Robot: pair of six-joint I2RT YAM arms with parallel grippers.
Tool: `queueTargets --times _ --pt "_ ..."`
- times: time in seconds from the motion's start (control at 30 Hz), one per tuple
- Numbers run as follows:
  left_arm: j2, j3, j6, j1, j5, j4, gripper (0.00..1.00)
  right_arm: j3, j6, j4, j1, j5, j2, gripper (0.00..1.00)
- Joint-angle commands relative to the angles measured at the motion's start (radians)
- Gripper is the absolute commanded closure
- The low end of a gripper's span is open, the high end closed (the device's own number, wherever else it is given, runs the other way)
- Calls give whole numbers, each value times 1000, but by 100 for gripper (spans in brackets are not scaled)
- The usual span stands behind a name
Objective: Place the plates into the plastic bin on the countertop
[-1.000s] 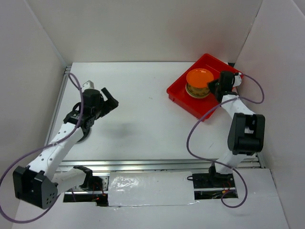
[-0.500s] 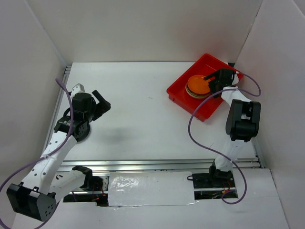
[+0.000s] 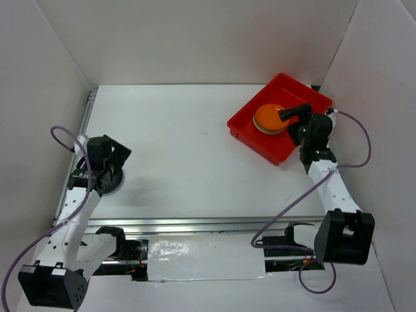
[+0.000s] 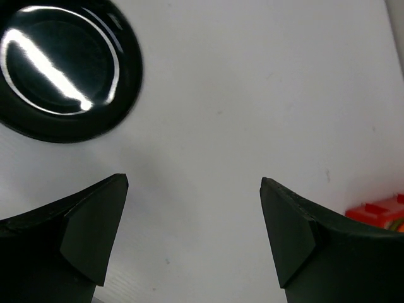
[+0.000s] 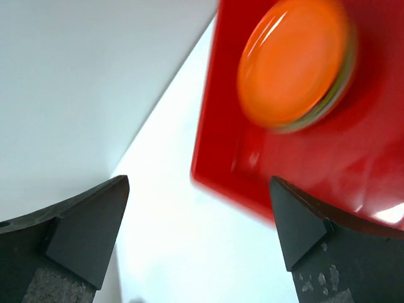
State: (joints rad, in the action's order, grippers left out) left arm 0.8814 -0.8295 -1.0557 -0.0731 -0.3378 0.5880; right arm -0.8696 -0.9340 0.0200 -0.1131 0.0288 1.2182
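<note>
Now that orange plate (image 5: pixel 293 63) is sitting in plastic bin (image 3: pixel 300 91), we are backing right gripper (image 5: pixel 197 189) off, jaws apart; left gripper (image 4: pixel 194 183), also spread, is nearing dark plate (image 4: pixel 60 69).

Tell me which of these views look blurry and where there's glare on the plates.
Right wrist view: the orange plate and the near edge of the red bin are smeared with blur. Left wrist view: sharp, with bright streaks of glare across the dark plate. Top view: sharp and evenly lit, no strong glare.
</note>
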Motion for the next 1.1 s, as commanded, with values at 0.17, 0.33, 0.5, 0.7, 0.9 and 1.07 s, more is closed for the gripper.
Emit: queueTargets --times 0.17,0.33,0.5,0.7,0.9,1.07 --pt "82 56 -233 249 16 96 1 110 69 184 170 445 -77 0" --pt "57 171 -332 295 -6 82 1 125 80 202 246 496 -40 0" --pt "36 279 -411 335 -58 4 1 182 26 304 250 566 -16 0" --pt "73 348 -440 343 -95 -130 1 193 -31 414 248 622 38 0" --pt "212 385 -466 351 -112 -280 1 192 -49 466 245 674 96 0" --pt "352 385 -494 351 -106 -338 4 196 -71 501 222 710 132 0"
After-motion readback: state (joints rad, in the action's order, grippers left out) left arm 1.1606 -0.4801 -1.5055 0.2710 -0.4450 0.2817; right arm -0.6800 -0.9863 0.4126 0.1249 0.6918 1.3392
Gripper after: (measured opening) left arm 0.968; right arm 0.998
